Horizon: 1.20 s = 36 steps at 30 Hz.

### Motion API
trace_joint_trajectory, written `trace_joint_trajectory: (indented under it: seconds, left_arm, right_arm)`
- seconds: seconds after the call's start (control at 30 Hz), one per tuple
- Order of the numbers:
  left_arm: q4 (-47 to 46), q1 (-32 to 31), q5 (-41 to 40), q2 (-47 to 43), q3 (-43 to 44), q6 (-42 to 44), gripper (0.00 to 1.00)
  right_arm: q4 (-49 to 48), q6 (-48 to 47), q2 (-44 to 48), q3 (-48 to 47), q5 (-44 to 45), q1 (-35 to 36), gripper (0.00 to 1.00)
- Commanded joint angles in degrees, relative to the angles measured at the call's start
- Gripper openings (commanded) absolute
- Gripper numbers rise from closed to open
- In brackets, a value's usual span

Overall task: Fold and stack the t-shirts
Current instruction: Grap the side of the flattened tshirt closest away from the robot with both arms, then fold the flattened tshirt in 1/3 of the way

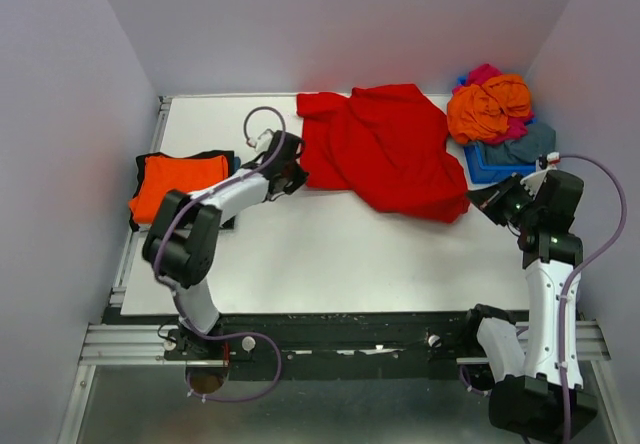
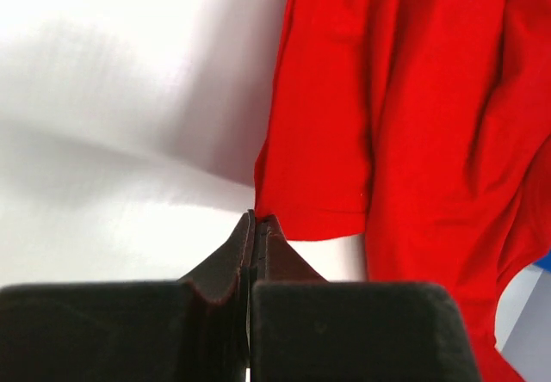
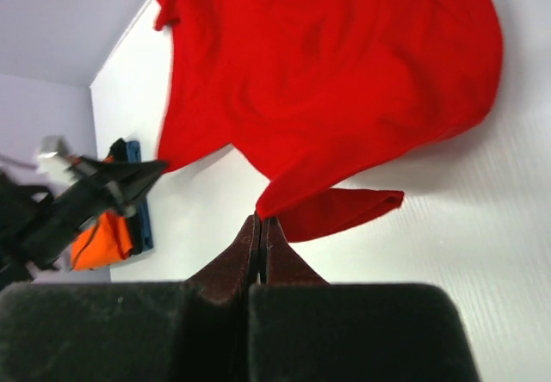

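A bright red t-shirt lies crumpled at the back middle of the white table. My left gripper is at its left edge. In the left wrist view the left gripper is shut, its tips pinching the corner of a red sleeve. My right gripper is at the shirt's near right corner. There the right gripper is shut on a cloth corner, and the red t-shirt hangs down from the tips. A folded orange t-shirt rests on a black one at the left.
A blue bin at the back right holds a heap of orange, magenta and grey-blue t-shirts. Grey walls close in on the left, back and right. The arm bases and a rail run along the near edge.
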<state>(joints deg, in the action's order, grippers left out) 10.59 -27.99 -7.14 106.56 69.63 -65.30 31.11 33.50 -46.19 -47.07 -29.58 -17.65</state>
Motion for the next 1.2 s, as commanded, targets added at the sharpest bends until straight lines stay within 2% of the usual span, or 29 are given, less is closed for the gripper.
trace_joint_trajectory:
  seconds: [0.0,0.27,0.47,0.63,0.73,0.9,0.97,1.07,1.17]
  left_arm:
    - [3.2,4.1,0.1,-14.7,-11.5,9.1,0.00]
    - [7.8,10.8,5.4,-33.9,-26.2,13.3,0.00]
    - [13.8,13.3,3.9,-45.0,-31.1,15.4,0.00]
    - [17.4,15.5,2.2,-51.3,-34.1,15.6,0.00]
    - [18.7,16.9,2.3,-53.6,-35.3,15.6,0.00]
    - [19.7,17.1,1.6,-56.7,-36.0,14.1,0.00]
    - [16.0,17.1,1.2,-56.6,-37.3,12.1,0.00]
    - [6.6,17.1,3.7,-49.6,-37.7,8.8,0.00]
    - [5.7,17.1,3.0,-41.3,-33.1,7.1,0.00]
  right_arm:
    - [6.5,-0.9,1.7,0.7,5.8,-0.3,0.01]
    - [11.2,-3.3,5.4,1.7,4.0,-0.3,0.01]
    - [17.9,-5.6,5.3,0.0,7.3,-0.3,0.01]
    - [20.2,-4.9,8.0,2.5,7.9,-0.3,0.01]
    - [18.4,-4.7,10.4,4.7,7.3,-0.4,0.01]
    - [16.5,-5.9,5.9,4.8,5.6,-0.3,0.01]
    - [13.9,-5.1,3.8,4.8,5.3,-0.2,0.01]
    - [7.2,-1.9,-1.4,4.4,3.0,0.7,0.01]
    - [4.4,0.3,-9.1,1.2,4.5,3.8,0.01]
